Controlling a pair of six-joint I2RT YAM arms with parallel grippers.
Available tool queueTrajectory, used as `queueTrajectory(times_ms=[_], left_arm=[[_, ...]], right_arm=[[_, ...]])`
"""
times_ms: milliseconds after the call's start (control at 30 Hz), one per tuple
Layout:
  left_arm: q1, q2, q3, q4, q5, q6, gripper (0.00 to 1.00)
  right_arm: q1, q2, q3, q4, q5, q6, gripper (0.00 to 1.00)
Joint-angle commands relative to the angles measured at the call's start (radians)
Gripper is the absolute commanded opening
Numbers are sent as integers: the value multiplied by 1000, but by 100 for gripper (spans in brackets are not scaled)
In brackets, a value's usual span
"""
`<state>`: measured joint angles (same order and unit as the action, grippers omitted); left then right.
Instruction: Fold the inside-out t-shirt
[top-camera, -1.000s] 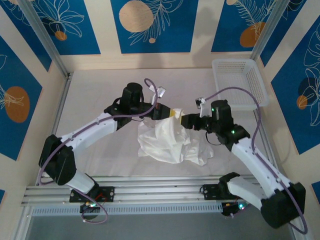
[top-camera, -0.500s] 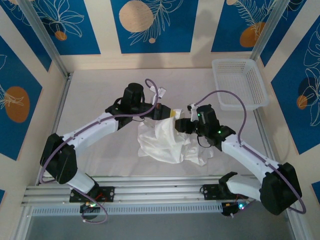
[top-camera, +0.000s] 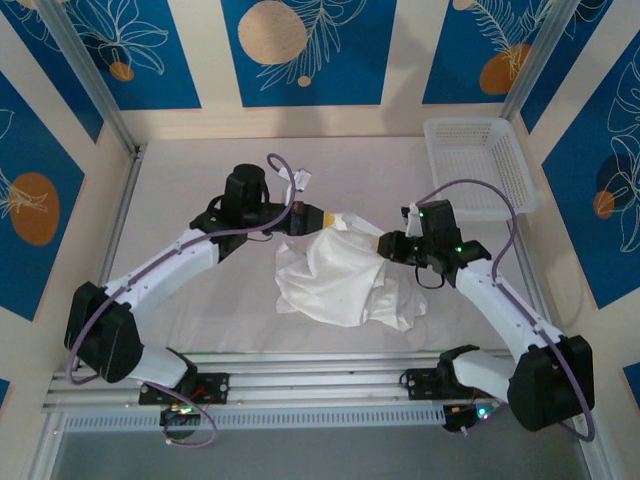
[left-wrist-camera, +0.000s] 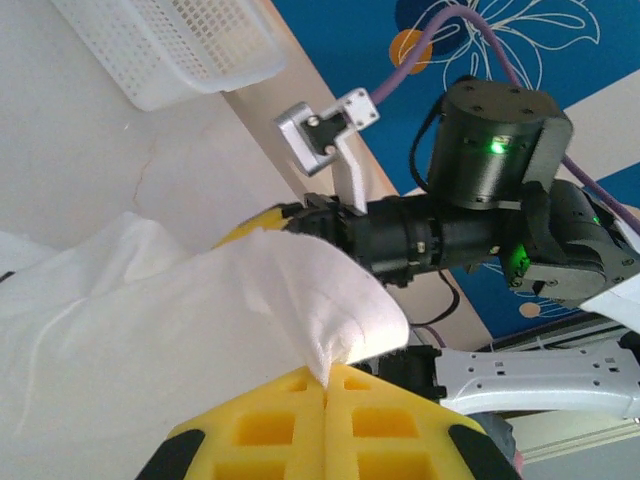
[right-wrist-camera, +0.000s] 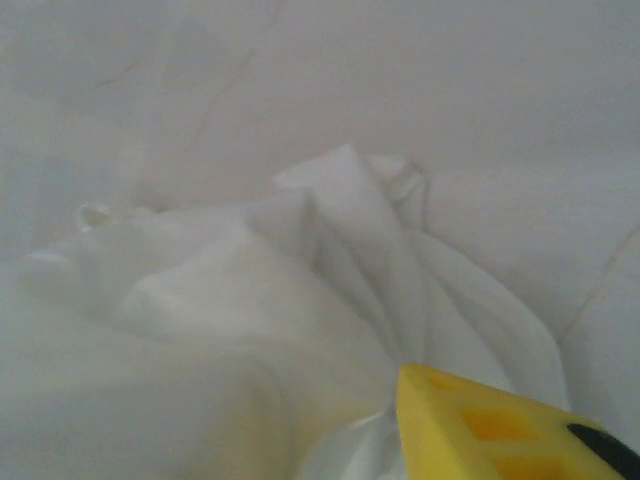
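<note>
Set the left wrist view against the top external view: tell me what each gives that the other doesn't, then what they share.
Left wrist: close up, the left gripper has its yellow pads closed flat together on a small pinch of the t-shirt. Top external: the shirt's whole crumpled bulk lies on the table, with its upper edge lifted between the two grippers, and both arm bases sit at the near edge. Shared: the t-shirt, the right gripper at the cloth, and the white basket.
</note>
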<state>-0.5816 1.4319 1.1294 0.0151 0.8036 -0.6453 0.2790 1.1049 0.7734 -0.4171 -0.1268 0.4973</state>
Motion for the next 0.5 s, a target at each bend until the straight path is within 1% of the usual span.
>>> queueTrajectory(times_ms=[0,33,67,200,333,400,433,467], left_arm=[[11,2,-21,34,-2,18,0],[12,12,-28,35,-11,20,0],[13,20,-36,31,-27,31,0],[35,46,-89,17,-130,59,14],[58,12,-128,13,-205,53,38],[52,-32,-129,-14,-236,54,42],[45,-62,-128,-41,-264,50,43],[30,-96,-122,-92,-315,48,43]], right_arm=[[9,-52,-70,105,-253,42,10],[16,-76,-91,160,-285,57,3],[26,-100,-102,192,-284,71,0],[43,-199,-123,250,-236,101,0],[49,-236,-120,251,-204,103,0],[57,-231,-115,241,-185,102,0],[63,-228,-115,241,-177,96,0],[70,-224,-115,239,-168,89,0]])
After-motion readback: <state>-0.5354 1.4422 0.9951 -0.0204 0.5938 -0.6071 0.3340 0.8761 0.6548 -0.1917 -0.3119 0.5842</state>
